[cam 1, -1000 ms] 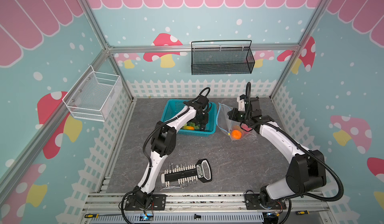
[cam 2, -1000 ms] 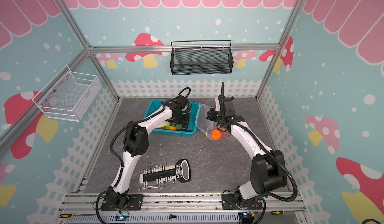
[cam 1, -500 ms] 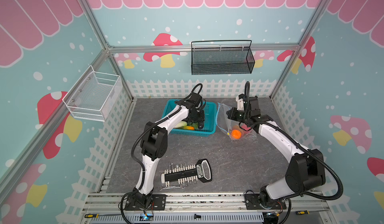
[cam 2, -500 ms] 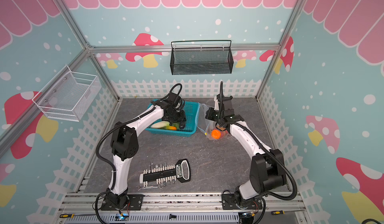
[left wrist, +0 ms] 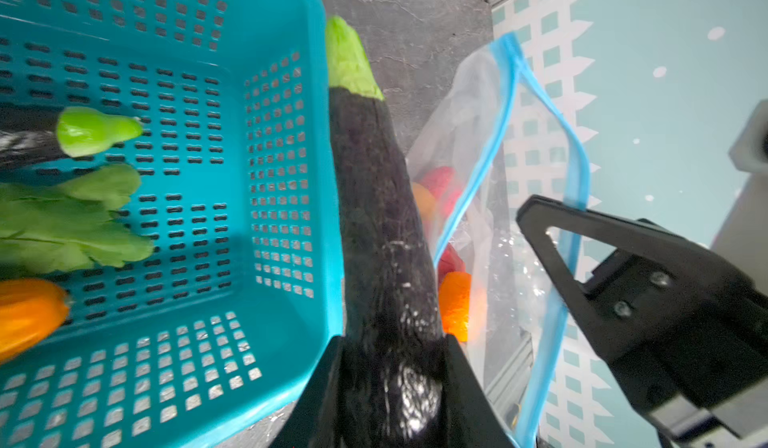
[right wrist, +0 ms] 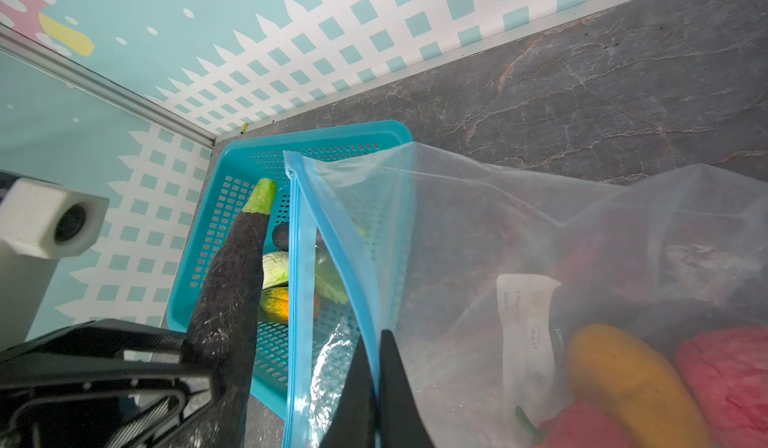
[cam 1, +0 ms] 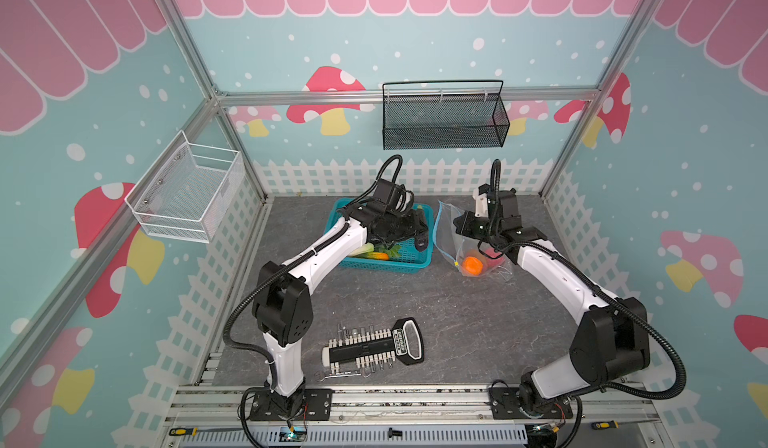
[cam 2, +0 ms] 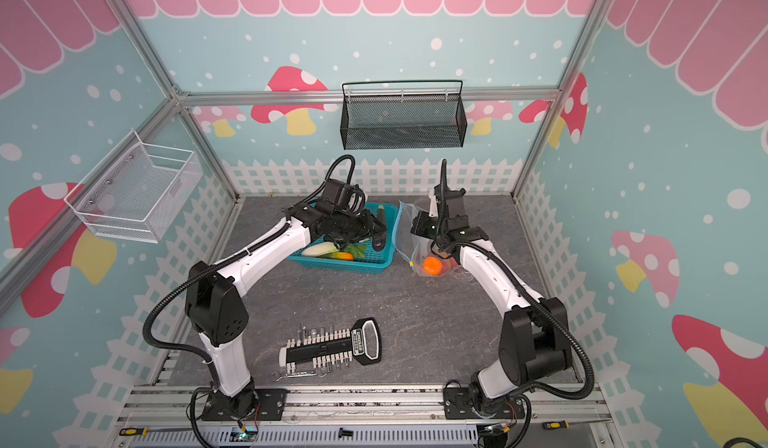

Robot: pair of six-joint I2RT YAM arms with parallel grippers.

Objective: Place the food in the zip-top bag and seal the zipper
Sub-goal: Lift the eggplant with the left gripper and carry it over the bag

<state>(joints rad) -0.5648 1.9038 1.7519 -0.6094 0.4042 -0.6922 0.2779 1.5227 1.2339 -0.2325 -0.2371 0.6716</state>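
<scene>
Your left gripper (left wrist: 390, 367) clamps eggplant (left wrist: 374, 200) beside bag (right wrist: 498, 225); right gripper (right wrist: 376, 342) pinches zipper (right wrist: 299, 279). Next, feed eggplant through the mouth.

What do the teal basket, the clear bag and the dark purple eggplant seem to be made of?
Teal basket: rigid moulded plastic, smooth, with regular slots.
Clear bag: thin soft plastic film, glossy; it creases and is see-through.
Eggplant: probably plastic or foam, matt, with whitish scuffs.

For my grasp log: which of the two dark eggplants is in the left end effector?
The long eggplant at the basket's rim, clamped in the left end effector; the other eggplant lies inside the basket.
</scene>
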